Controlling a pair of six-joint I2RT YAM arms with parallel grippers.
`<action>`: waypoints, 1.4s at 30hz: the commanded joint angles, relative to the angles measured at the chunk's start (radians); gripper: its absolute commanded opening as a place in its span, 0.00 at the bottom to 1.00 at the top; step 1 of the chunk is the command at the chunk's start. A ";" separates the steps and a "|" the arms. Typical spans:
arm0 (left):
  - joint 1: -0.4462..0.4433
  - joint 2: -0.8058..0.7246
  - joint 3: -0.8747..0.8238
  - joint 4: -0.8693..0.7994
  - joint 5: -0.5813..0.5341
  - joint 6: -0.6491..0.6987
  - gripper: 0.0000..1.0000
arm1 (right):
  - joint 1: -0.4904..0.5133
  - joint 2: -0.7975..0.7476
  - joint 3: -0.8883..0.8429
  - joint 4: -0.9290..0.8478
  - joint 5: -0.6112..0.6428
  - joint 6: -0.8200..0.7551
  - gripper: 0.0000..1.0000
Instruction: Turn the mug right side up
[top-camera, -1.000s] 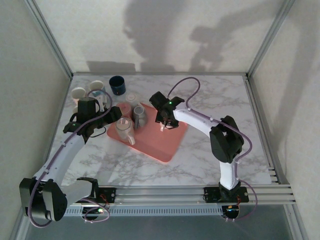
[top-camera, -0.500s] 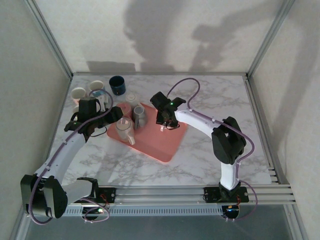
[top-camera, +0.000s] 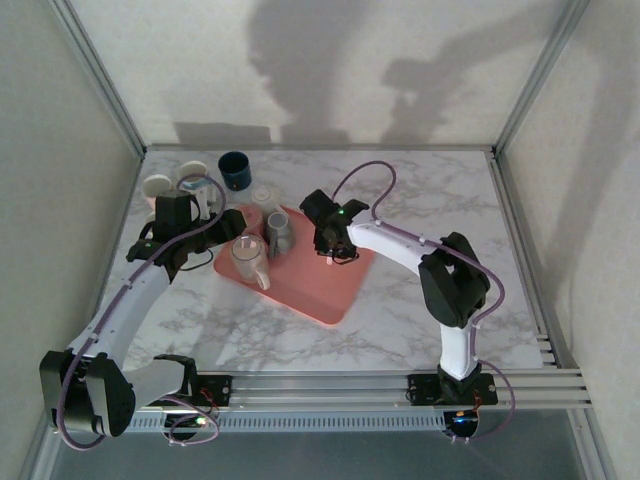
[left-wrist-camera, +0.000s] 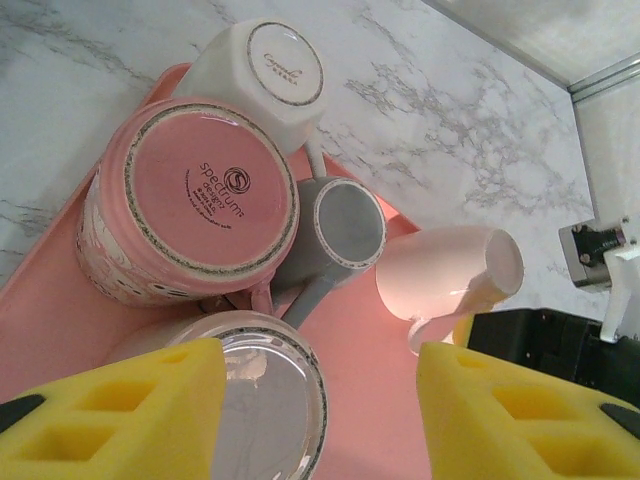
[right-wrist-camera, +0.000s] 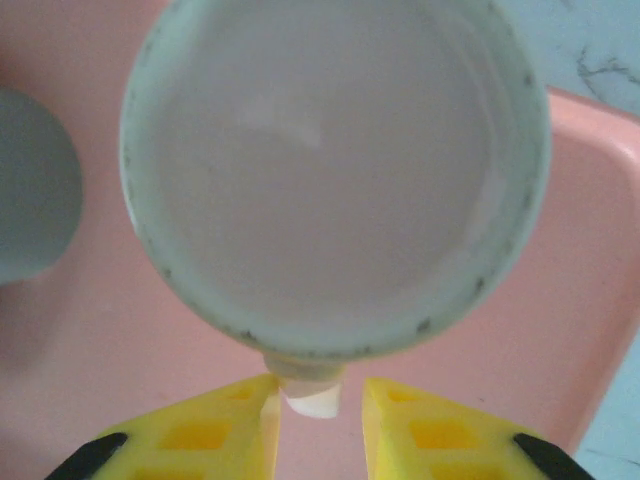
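Observation:
A white mug (right-wrist-camera: 335, 170) stands upside down on the pink tray (right-wrist-camera: 590, 250), its flat base facing my right wrist camera. Its handle (right-wrist-camera: 315, 395) sticks out between the yellow pads of my right gripper (right-wrist-camera: 320, 420). The left pad touches the handle and a narrow gap is left at the right pad. From above, the right gripper (top-camera: 330, 250) hangs over this mug at the tray's right part. In the left wrist view the same mug (left-wrist-camera: 445, 270) shows beyond my left gripper (left-wrist-camera: 320, 420), which is open with nothing between its pads.
Other upside-down mugs crowd the tray's left half: a pink one (left-wrist-camera: 200, 190), a white one (left-wrist-camera: 275, 65), a grey one (left-wrist-camera: 340, 225) and a clear one (left-wrist-camera: 265, 400). A dark blue mug (top-camera: 235, 170) and white cups (top-camera: 157, 186) stand off the tray at the back left.
My right gripper's jaws have narrowed around the white mug's handle. The left arm has stayed where it was.

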 joint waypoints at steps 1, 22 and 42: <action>0.009 -0.019 0.010 0.006 0.017 0.006 0.53 | 0.010 -0.065 -0.039 -0.004 0.011 -0.063 0.27; 0.008 0.006 0.016 0.012 0.039 -0.012 0.53 | 0.031 0.056 0.086 -0.100 0.117 0.025 0.30; 0.008 -0.010 -0.006 0.025 0.054 -0.034 0.52 | 0.069 0.039 0.086 -0.081 0.200 -0.060 0.37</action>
